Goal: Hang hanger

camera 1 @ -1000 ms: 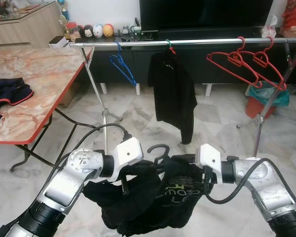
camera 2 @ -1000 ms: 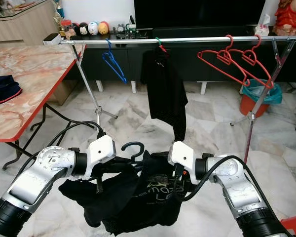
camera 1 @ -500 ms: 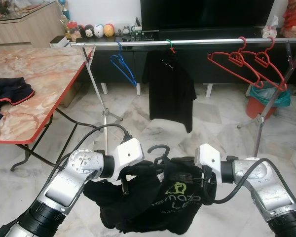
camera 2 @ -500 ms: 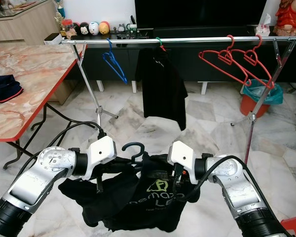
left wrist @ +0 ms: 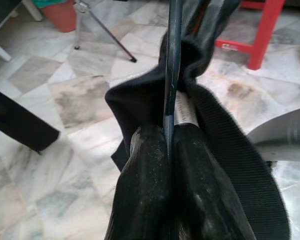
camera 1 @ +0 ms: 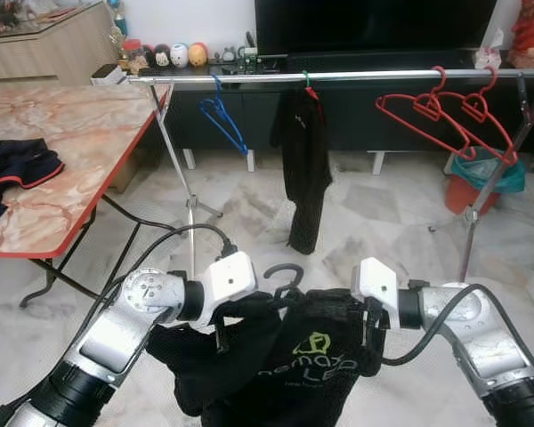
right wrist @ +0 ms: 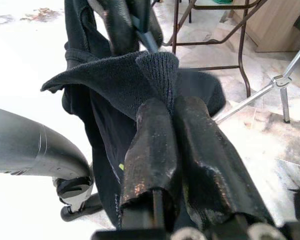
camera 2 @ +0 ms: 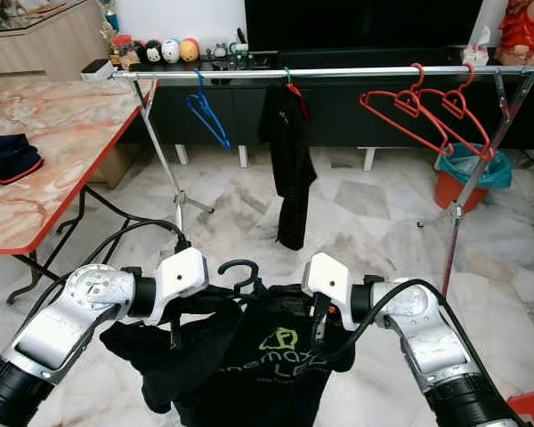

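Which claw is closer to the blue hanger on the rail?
Left. The left claw sits below the blue hanger, slightly right; the right claw is farther right.

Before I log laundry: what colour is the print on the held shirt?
Green and grey on the black shirt, clearest in the left eye view.

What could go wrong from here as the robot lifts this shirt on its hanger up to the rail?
1. The left end effector pinches only the hanger; cloth could slip.
2. The right end effector seems to grip fabric only, so the shirt may slide off.
3. The rail already holds a black garment and red hangers; the hook could snag them.
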Controlling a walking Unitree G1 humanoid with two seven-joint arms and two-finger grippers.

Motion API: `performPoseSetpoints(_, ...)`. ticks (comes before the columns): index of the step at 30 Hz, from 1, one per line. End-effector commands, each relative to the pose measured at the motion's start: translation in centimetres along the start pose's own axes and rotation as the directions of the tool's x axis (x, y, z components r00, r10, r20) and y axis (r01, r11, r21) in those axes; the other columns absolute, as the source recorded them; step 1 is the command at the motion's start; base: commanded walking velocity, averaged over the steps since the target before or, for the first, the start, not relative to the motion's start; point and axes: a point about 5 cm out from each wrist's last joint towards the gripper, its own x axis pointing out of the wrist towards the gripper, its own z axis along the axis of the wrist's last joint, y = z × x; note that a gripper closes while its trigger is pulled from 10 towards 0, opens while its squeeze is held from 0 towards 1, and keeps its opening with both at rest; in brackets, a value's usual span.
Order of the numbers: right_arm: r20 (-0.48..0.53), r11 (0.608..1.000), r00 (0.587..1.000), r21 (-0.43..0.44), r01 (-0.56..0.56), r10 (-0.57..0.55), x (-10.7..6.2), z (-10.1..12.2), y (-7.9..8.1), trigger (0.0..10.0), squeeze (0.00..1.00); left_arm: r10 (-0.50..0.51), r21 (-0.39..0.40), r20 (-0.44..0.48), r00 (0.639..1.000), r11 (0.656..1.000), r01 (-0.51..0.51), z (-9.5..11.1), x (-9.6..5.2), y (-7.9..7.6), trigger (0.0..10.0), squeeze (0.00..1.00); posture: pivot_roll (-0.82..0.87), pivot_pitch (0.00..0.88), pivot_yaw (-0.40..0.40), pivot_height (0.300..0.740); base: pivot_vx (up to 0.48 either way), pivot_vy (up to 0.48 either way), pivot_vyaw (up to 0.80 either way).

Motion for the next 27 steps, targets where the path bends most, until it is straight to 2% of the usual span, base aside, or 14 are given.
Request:
performPoseSetpoints(1, -0.01, 1.0, 1.0, -0.016, -0.019, 0.019, 0.1, 0.3, 0.0, 0.0, 0.0, 0.083, 0.048, -0.003, 0.997, 0.995, -0.082, 0.4, -0.8, 1.4, 10.0, 0.0, -0.01, 0.0, 0.068, 0.719, 0.0, 0.0, 0.0)
performPoseSetpoints(6, -0.021, 0.999, 0.999, -0.021, -0.025, 0.024, -0.1, 0.3, 0.1, 0.0, 0.0, 0.178, 0.054, -0.02, 0.984, 0.983, -0.177, 0.0, -1.4, 2.6, 10.0, 0.0, -0.01, 0.0, 0.068, 0.719, 0.0, 0.0, 0.0)
performPoseSetpoints(7, -0.042, 0.999, 0.999, -0.028, -0.026, 0.025, -0.2, 0.2, 0.1, 0.0, 0.0, 0.194, 0.058, -0.02, 0.981, 0.98, -0.192, -0.1, -1.9, 3.0, 10.0, 0.0, -0.01, 0.0, 0.067, 0.719, 0.0, 0.0, 0.0)
performPoseSetpoints(10, -0.105, 0.998, 0.994, -0.051, -0.03, 0.025, -0.4, -0.4, 0.1, 0.0, 0.0, 0.177, 0.071, -0.033, 0.984, 0.982, -0.174, -0.2, -2.9, 3.1, 10.0, 0.0, -0.02, 0.0, 0.067, 0.719, 0.0, 0.0, 0.0)
performPoseSetpoints(13, -0.223, 0.996, 0.974, -0.077, -0.048, 0.03, -0.8, -1.6, 0.2, 0.0, 0.0, 0.063, 0.079, -0.104, 0.993, 0.995, -0.055, -1.0, -4.9, 2.4, 10.0, 0.0, -0.01, 0.0, 0.066, 0.719, 0.0, 0.0, 0.0)
performPoseSetpoints(15, -0.246, 0.995, 0.969, -0.084, -0.05, 0.028, -0.8, -1.8, 0.2, 0.0, 0.0, 0.027, 0.084, -0.124, 0.992, 0.996, -0.017, -1.2, -5.4, 2.1, 10.0, 0.0, -0.01, 0.0, 0.066, 0.719, 0.0, 0.0, 0.0)
performPoseSetpoints(17, -0.27, 0.995, 0.963, -0.093, -0.046, 0.02, -0.9, -2.1, 0.0, 0.0, 0.0, -0.074, 0.071, -0.191, 0.979, 0.994, 0.089, -1.8, -6.6, 1.2, 10.0, 0.0, -0.01, 0.0, 0.066, 0.719, 0.0, 0.0, 0.0)
performPoseSetpoints(21, -0.273, 0.994, 0.962, -0.098, -0.042, 0.014, -0.8, -2.1, -0.1, 0.0, 0.0, -0.153, 0.061, -0.251, 0.956, 0.983, 0.174, -2.4, -7.4, 0.3, 10.0, 0.0, -0.01, 0.0, 0.064, 0.719, 0.0, 0.0, 0.0)
performPoseSetpoints(23, -0.285, 0.993, 0.959, -0.111, -0.046, 0.013, -0.7, -2.0, -0.2, 0.0, 0.0, -0.25, 0.031, -0.217, 0.944, 0.965, 0.262, -1.8, -8.1, -0.5, 10.0, 0.0, 0.0, 0.0, 0.06, 0.719, 0.0, 0.0, 0.0)
performPoseSetpoints(25, -0.286, 0.993, 0.958, -0.112, -0.045, 0.011, -0.6, -2.0, -0.2, 0.0, 0.0, -0.265, 0.024, -0.207, 0.942, 0.961, 0.276, -1.6, -8.2, -0.6, 10.0, 0.0, 0.0, 0.0, 0.06, 0.719, 0.0, 0.0, 0.0)
performPoseSetpoints(27, -0.302, 0.991, 0.953, -0.122, -0.047, 0.008, -0.7, -2.1, -0.3, 0.0, 0.0, -0.298, 0.013, -0.178, 0.938, 0.952, 0.305, -1.1, -9.0, -0.5, 10.0, 0.0, 0.0, 0.0, 0.056, 0.719, 0.0, 0.0, 0.0)
